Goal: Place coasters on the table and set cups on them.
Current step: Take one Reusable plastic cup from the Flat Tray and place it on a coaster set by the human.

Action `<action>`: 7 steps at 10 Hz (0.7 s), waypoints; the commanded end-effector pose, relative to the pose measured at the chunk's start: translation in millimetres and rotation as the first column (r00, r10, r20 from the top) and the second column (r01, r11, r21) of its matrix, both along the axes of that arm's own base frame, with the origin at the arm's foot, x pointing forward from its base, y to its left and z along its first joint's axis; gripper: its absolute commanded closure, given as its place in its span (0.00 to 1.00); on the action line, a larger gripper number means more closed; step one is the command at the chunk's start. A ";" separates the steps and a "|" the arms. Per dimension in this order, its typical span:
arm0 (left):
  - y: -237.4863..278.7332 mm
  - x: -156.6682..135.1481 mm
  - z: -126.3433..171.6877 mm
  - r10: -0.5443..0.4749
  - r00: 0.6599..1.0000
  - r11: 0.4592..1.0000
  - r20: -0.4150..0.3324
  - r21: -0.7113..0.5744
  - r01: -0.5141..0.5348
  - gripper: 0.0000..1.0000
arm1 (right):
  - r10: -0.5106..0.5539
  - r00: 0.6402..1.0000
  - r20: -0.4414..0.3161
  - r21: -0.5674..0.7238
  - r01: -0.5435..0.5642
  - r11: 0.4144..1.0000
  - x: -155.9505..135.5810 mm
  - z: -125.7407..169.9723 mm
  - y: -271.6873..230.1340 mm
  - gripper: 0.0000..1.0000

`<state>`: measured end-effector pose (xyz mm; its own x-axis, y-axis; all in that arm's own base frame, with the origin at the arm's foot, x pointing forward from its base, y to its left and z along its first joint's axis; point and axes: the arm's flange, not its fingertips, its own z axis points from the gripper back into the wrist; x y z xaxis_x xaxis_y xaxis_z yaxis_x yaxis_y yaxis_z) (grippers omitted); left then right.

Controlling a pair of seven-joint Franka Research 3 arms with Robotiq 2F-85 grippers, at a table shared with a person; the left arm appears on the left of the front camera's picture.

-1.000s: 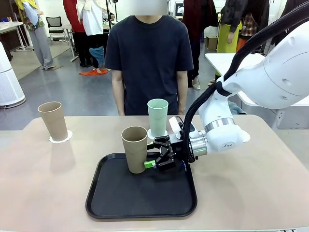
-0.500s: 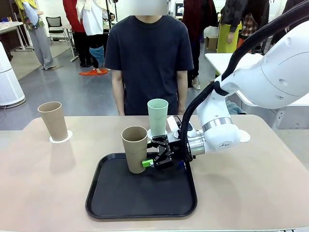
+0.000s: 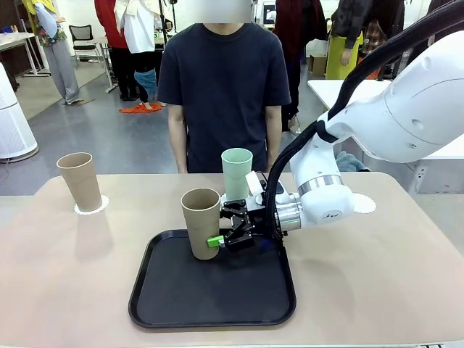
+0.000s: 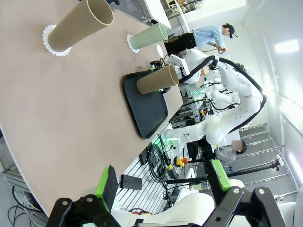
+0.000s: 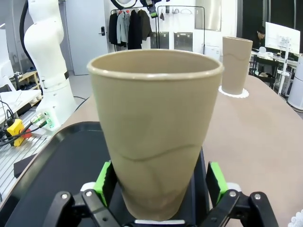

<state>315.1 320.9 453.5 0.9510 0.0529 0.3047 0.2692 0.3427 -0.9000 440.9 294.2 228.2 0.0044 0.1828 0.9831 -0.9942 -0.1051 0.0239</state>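
Right hand (image 5: pixel 158 182) open, pads astride tan cup (image 5: pixel 156 127), contact unclear

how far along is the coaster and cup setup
Done: one tan cup and the mint cup each stand on a coaster. In hand: the right gripper, open, straddles the second tan cup on the black tray. Left: moving it onto the bare coaster.

Bright, even overhead light casts soft shadows on the desk (image 3: pixel 65 275), a ceiling panel glares at 3 o'clock in the left wrist view, and wide-angle edges bend.
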 end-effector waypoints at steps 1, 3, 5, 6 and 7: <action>0.9 -2.1 2.2 -0.001 1.000 1.000 0.003 -0.005 0.001 0.00 | -0.016 1.000 -0.007 0.006 0.016 1.000 6.4 -6.8 14.9 0.00; 0.9 -2.1 2.2 -0.001 1.000 1.000 0.003 -0.005 0.001 0.00 | -0.002 1.000 -0.018 0.006 0.002 1.000 7.1 -7.9 22.9 0.00; 0.9 -2.1 2.2 -0.001 1.000 1.000 0.003 -0.005 0.001 0.00 | 0.004 0.999 -0.032 0.007 -0.004 1.000 8.3 -11.2 28.4 0.00; 0.9 -2.1 2.2 -0.001 1.000 1.000 0.003 -0.005 0.001 0.00 | 0.010 0.999 -0.037 0.006 -0.010 1.000 7.9 -13.1 31.9 0.00; 0.9 -2.1 2.2 -0.001 1.000 1.000 0.003 -0.005 0.001 0.00 | 0.017 0.999 -0.043 0.005 -0.017 1.000 7.2 -14.8 36.1 0.00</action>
<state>315.1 320.9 453.5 0.9510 0.0529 0.3047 0.2693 0.3427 -0.9000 442.6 319.8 217.3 0.0162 0.1746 0.9845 -0.9893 -0.1401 0.0411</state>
